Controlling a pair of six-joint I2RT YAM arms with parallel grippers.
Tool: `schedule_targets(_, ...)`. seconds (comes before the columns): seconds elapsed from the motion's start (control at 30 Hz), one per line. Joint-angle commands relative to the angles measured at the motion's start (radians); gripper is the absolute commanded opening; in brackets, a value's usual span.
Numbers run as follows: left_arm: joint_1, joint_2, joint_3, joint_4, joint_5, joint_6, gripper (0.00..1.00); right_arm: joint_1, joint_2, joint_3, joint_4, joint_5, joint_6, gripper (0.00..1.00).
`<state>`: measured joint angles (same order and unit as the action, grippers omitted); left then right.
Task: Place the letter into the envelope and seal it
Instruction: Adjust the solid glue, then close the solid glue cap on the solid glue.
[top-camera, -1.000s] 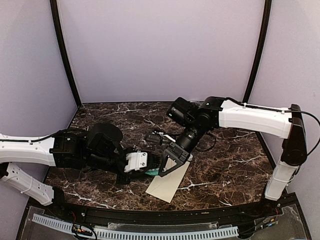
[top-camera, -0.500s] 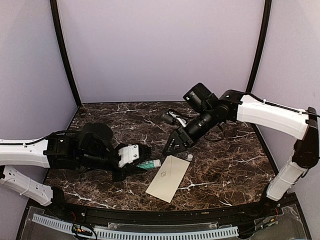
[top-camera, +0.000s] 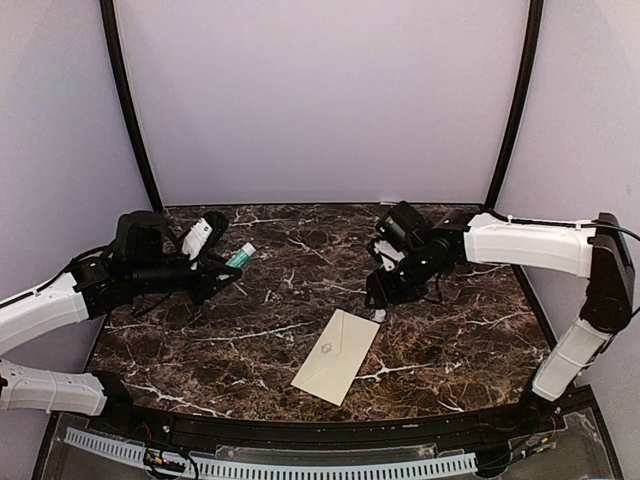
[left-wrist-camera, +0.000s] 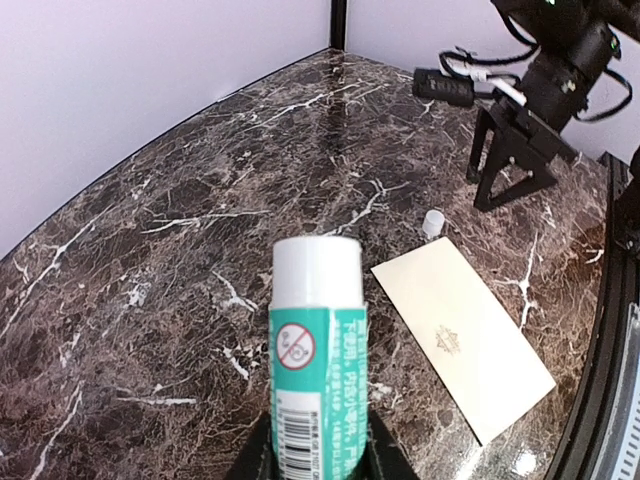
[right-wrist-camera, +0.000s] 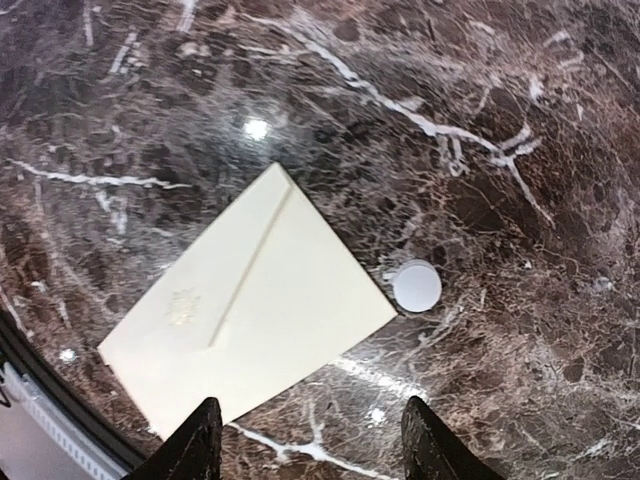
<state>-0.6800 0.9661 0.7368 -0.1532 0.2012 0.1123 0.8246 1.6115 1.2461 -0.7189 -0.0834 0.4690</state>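
Envelope (top-camera: 336, 356) flat at the table's (top-camera: 450, 340) near middle, flap down, letter unseen; we clamp the left gripper (left-wrist-camera: 318, 455) on a glue stick (left-wrist-camera: 316, 350) held aside, right gripper (right-wrist-camera: 310, 440) spread empty above, presumably to pick up the small white cap.

A dark marble table (top-camera: 200, 345) veined white sits inside pale lilac walls (top-camera: 320, 100) with black corner posts (top-camera: 128, 110).

I see the envelope (top-camera: 336, 355) flat on the table (top-camera: 460, 345). My left tool (top-camera: 224, 268) grips a glue stick (top-camera: 239, 256) well to its left, and my right tool (top-camera: 378, 297) is near its far corner.
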Motion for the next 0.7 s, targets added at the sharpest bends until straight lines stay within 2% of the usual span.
schedule_targets(0.0, 0.094, 0.011, -0.001, 0.060, 0.134, -0.093, 0.02, 0.008, 0.062, -0.032, 0.050, 0.121, 0.045, 0.57)
schedule_targets(0.1, 0.131, 0.025, 0.001, 0.069, 0.177, -0.107, 0.02, 0.011, 0.100, -0.031, 0.052, 0.147, 0.040, 0.56)
schedule_targets(0.3, 0.137, 0.038, 0.006, 0.062, 0.184, -0.108, 0.03, 0.011, 0.186, -0.025, 0.058, 0.195, 0.032, 0.56)
schedule_targets(0.67, 0.137, 0.049, 0.006, 0.067, 0.200, -0.108, 0.02, 0.011, 0.263, -0.007, 0.085, 0.265, 0.023, 0.47)
